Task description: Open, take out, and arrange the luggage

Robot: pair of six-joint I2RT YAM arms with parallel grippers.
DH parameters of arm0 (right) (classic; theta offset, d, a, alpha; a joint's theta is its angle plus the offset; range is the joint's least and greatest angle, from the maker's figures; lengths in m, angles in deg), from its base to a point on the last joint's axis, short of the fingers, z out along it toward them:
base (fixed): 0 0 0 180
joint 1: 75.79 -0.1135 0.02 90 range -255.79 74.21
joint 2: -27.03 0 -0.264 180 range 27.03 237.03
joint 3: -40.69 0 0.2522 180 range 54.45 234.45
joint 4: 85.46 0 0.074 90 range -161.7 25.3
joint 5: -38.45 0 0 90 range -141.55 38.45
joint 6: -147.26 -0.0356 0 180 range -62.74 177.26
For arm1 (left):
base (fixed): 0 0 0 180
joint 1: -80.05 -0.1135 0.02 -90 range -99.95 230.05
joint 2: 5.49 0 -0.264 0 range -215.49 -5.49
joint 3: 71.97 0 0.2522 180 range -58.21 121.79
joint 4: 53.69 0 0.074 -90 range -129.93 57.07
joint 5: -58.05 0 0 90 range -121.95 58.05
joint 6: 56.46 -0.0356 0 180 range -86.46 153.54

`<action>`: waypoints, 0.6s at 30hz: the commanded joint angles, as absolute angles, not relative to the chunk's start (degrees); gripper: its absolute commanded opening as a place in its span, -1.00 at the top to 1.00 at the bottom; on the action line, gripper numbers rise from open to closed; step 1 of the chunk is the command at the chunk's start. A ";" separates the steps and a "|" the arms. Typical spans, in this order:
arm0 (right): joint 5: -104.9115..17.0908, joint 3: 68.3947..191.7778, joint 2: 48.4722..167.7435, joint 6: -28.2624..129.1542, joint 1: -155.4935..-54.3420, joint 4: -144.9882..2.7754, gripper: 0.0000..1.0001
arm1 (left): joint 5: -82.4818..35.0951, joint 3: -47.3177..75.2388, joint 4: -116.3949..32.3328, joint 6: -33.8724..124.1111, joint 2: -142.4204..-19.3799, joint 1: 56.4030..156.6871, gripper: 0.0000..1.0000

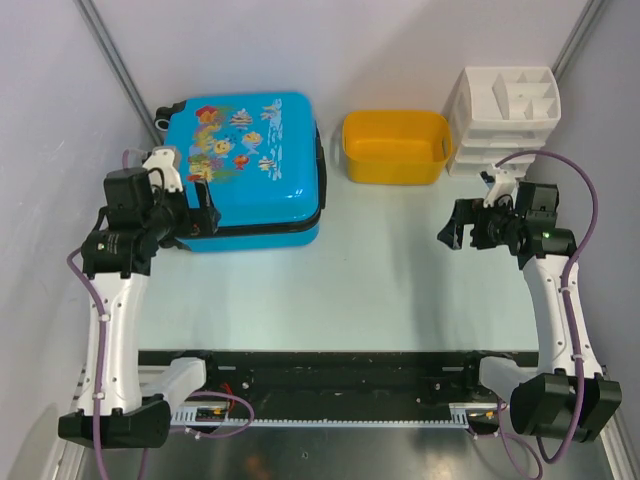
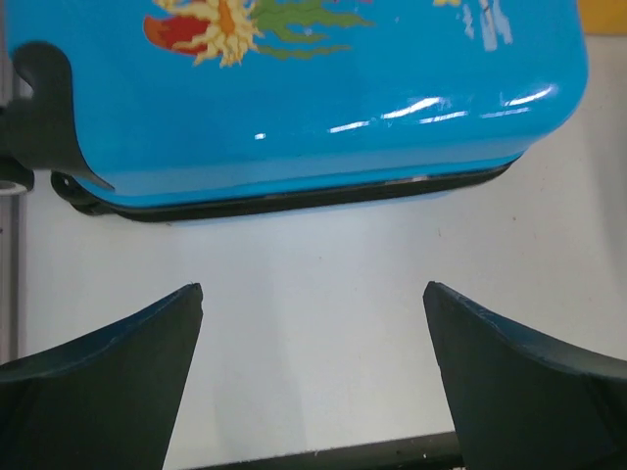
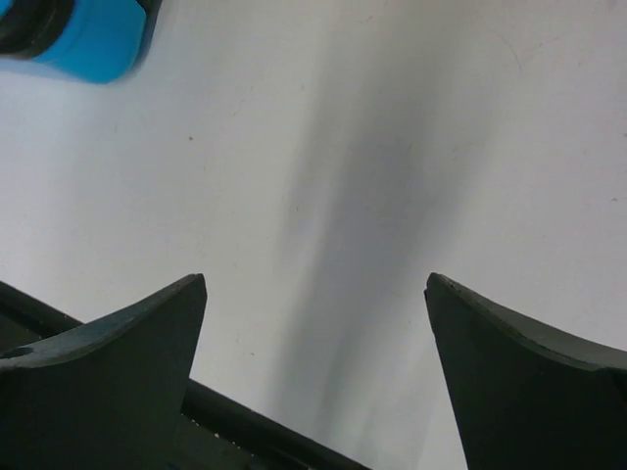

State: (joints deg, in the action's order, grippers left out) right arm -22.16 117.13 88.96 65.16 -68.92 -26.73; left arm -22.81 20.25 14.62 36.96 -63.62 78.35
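the luggage [image 1: 245,165] lies flat and closed just ahead of my left gripper [image 2: 313,294]: a glossy bright-blue hard shell with rounded corners, a cartoon fish print and a black zipper band. the left jaws are spread wide, gripping nothing. my right gripper [image 3: 315,284] is just as wide and also holds nothing, over the smooth pale table [image 1: 380,270]. beyond it sit a rounded yellow plastic tub [image 1: 395,168] and a white organiser [image 1: 505,120] with open top compartments. plain grey walls surround the table.
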 commanded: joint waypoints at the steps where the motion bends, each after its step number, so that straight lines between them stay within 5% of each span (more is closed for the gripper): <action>1: -18.78 117.56 89.60 59.12 -69.46 -34.78 -0.99 | -22.20 25.63 12.98 32.32 -64.46 77.94 -1.00; 11: -13.83 117.73 108.13 34.16 -80.87 -61.64 -0.95 | -13.34 35.04 11.67 30.73 -71.40 78.02 -1.00; 18: -14.82 117.73 126.21 13.79 -90.29 -93.72 -0.58 | -8.84 36.71 9.73 31.17 -72.20 78.02 -1.00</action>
State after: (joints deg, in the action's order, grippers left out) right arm -15.21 117.11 118.12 28.86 -88.11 -68.74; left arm -14.00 34.04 12.39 32.98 -72.45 78.35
